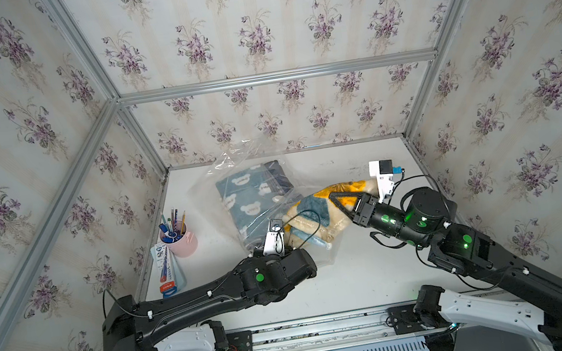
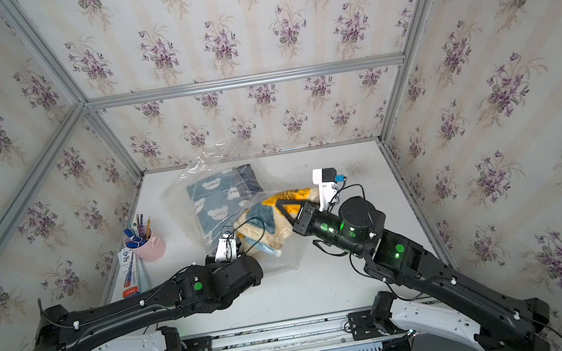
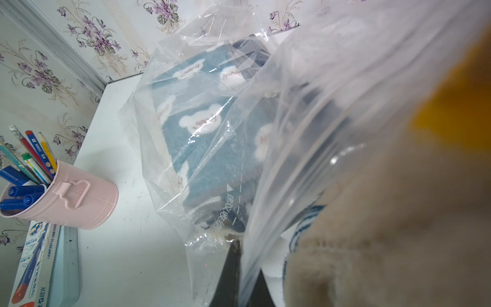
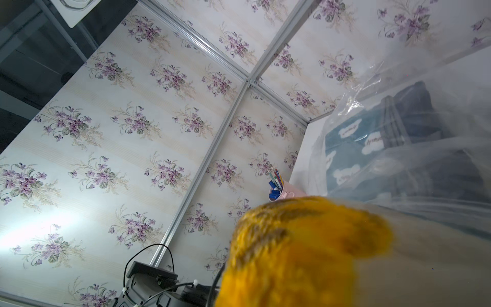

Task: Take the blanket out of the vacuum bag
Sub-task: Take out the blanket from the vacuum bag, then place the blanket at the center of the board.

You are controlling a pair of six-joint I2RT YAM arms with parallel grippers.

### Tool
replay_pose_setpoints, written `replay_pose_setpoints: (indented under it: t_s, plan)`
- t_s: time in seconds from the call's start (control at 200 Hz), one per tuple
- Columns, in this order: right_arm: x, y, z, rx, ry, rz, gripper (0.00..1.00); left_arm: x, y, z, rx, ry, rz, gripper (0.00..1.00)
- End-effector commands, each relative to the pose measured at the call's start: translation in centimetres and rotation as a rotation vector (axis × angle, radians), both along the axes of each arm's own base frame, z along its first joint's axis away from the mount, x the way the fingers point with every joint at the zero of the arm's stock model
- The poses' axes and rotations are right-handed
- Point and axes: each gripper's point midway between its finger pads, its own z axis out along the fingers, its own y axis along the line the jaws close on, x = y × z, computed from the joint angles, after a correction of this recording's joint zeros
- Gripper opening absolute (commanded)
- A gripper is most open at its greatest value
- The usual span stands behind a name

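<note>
At centre frame your right gripper (image 1: 332,197) was clamped on the yellow blanket (image 1: 311,226); your left gripper (image 3: 235,248), closed, seemingly pinned the vacuum bag (image 3: 164,148). Slow, straight pulling was best.

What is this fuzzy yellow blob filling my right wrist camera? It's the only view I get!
Observer: It's a yellow blanket. In both top views the right gripper is pinched shut on it.
Operator: Is it all yellow?
Observer: No, the top views show teal and cream parts too.
Operator: What's the other arm doing?
Observer: In the left wrist view the left gripper looks shut on the plastic of the vacuum bag, near its printed edge.
</note>
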Motion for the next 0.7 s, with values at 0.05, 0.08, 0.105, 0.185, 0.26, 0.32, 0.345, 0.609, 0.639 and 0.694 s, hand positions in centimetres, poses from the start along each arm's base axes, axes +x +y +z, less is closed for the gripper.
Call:
replay_pose_setpoints:
  t_s: [0.05,0.08,0.105,0.185,0.26,0.32,0.345,0.609,0.639,0.694]
  plan:
    - [1.6,-1.5,3.2,-0.061,-0.106,-0.08,0.0,-0.1,0.8,0.0,-0.017,-0.017,0.027,0.05]
    - [1.8,-1.7,4.0,-0.056,-0.12,-0.081,0.0,-0.1,0.9,0.0,-0.019,-0.018,0.028,0.05]
    - [2.0,-2.0,4.7,-0.05,-0.13,-0.086,0.0,-0.1,0.9,0.1,-0.018,-0.019,0.028,0.05]
    - [3.1,-2.5,6.1,-0.05,-0.149,-0.099,0.0,-0.1,1.1,0.1,-0.014,-0.024,0.03,0.05]
    - [4.4,-2.9,7.0,-0.048,-0.153,-0.097,0.0,-0.1,1.2,0.2,-0.009,-0.029,0.03,0.05]
    - [5.6,-3.4,7.5,-0.032,-0.149,-0.094,0.0,0.0,1.3,0.2,-0.009,-0.029,0.03,0.05]
    - [6.1,-3.7,7.7,-0.021,-0.15,-0.094,0.0,0.0,1.3,0.2,-0.01,-0.03,0.03,0.05]
    - [9.4,-6.1,11.4,0.024,-0.2,-0.111,0.0,0.0,1.2,-0.7,-0.008,-0.013,0.025,0.05]
    - [9.5,-6.2,12.0,0.025,-0.207,-0.109,0.0,0.1,1.2,-0.8,-0.006,-0.012,0.026,0.05]
    - [9.6,-6.6,12.9,0.026,-0.221,-0.115,0.0,0.1,1.3,-0.9,-0.005,-0.011,0.028,0.05]
